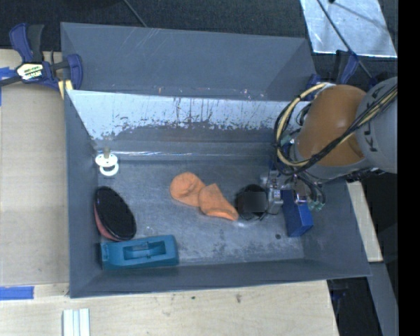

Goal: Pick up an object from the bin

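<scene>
My gripper (271,194) is low over the right part of the bin floor, under the arm's orange cover. A black rounded thing (250,201) lies right against its left end; whether it is gripped is hidden. Just left of that lies a crumpled orange cloth (201,196), its right tip close to the black thing. A blue block (298,217) shows directly below and right of the gripper, and I cannot tell if it lies loose.
A black oval brush with a red edge (114,213) and a blue tape dispenser (138,251) lie at the bin's front left. A small white ring-shaped piece (106,164) sits at the back left. Bare floor stretches along the back wall.
</scene>
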You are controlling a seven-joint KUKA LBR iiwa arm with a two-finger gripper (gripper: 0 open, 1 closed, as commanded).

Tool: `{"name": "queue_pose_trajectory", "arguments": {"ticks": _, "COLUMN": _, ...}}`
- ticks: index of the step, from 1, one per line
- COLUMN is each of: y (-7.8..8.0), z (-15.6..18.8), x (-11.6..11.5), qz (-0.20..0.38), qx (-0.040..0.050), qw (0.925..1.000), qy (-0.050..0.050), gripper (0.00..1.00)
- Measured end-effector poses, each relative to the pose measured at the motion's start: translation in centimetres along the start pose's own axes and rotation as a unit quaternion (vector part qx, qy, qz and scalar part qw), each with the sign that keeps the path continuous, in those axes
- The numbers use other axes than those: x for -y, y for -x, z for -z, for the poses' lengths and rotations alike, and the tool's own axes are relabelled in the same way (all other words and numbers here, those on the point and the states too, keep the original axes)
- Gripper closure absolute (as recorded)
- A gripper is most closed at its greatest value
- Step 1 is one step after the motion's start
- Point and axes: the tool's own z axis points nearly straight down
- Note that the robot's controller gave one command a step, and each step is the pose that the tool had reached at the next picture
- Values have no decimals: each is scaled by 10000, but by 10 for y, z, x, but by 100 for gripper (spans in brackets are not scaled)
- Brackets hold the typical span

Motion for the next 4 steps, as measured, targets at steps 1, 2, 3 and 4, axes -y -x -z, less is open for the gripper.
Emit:
{"name": "queue_pose_trajectory", "arguments": {"ticks": 1, "y": -21, "z": 15, "x": 2, "qz": -92, "qx": -3, "qw": 10000, "qy": -11, "gripper": 100}}
{"name": "queue_pose_trajectory", "arguments": {"ticks": 2, "y": -29, "z": 12, "x": 1, "qz": -213, "qx": -1, "qw": 9998, "qy": -11, "gripper": 100}}
{"name": "queue_pose_trajectory", "arguments": {"ticks": 3, "y": -30, "z": 1, "x": -15, "qz": -365, "qx": -5, "qw": 9993, "qy": -19, "gripper": 100}}
{"name": "queue_pose_trajectory", "arguments": {"ticks": 4, "y": -27, "z": 37, "x": -19, "qz": -295, "qx": -42, "qw": 9996, "qy": -10, "gripper": 100}}
